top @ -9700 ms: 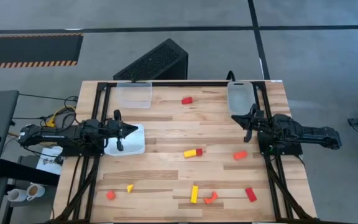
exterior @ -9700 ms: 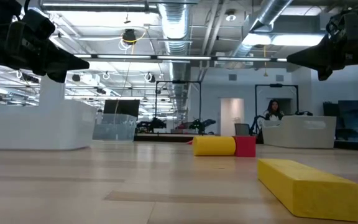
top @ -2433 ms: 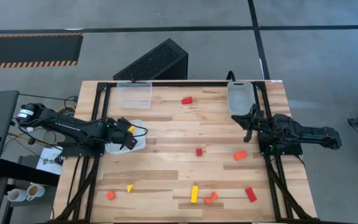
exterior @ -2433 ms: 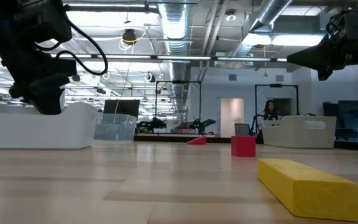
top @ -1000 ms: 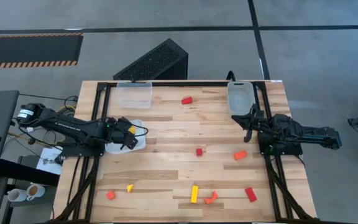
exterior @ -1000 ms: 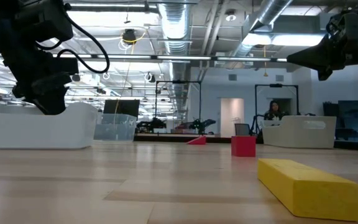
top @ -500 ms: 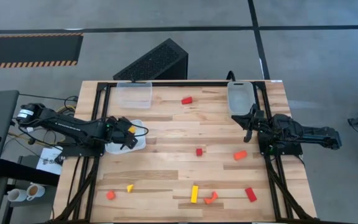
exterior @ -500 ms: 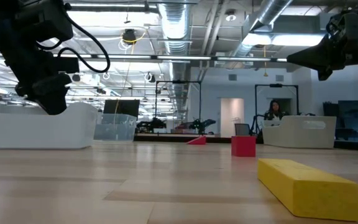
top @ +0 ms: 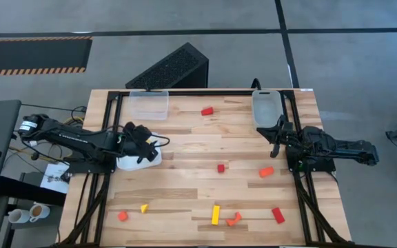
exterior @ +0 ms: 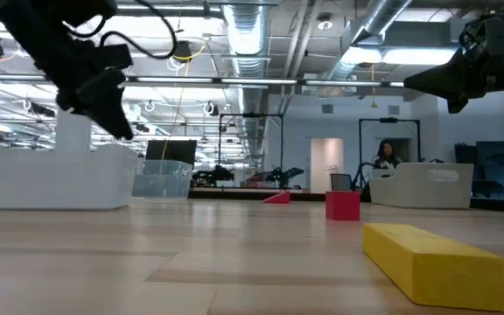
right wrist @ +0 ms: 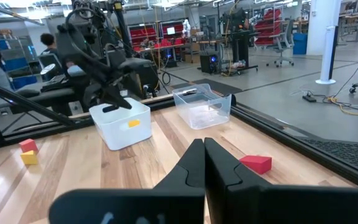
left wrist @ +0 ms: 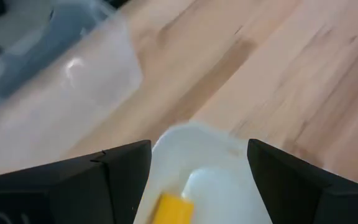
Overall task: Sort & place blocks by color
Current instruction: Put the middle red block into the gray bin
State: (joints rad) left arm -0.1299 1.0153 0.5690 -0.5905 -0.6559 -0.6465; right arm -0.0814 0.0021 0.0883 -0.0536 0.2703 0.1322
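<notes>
My left gripper [top: 147,147] hangs open above the white tray [top: 154,162] at the table's left side, touching nothing; its fingers [left wrist: 114,180] frame the tray from above. A yellow block [left wrist: 169,208] lies on the tray's floor and also shows through the tray's wall [right wrist: 132,123]. Loose blocks rest on the table: a red wedge [top: 207,111], a red cube [top: 220,168], an orange piece [top: 266,171], a yellow bar [top: 216,215], an orange arch [top: 233,219], a red bar [top: 278,215]. My right gripper [top: 276,138] waits shut at the right side.
One clear bin [top: 149,105] stands at the far left, a grey bin [top: 266,107] at the far right. A small orange block [top: 123,215] and a small yellow one [top: 144,208] lie near the front left. Bare wood runs across the table's middle.
My left gripper has come down toward the white tray and rolled at the wrist, drifting a little toward the table's far edge. Its fingers have opened. The yellow block has gone from the table into the tray.
</notes>
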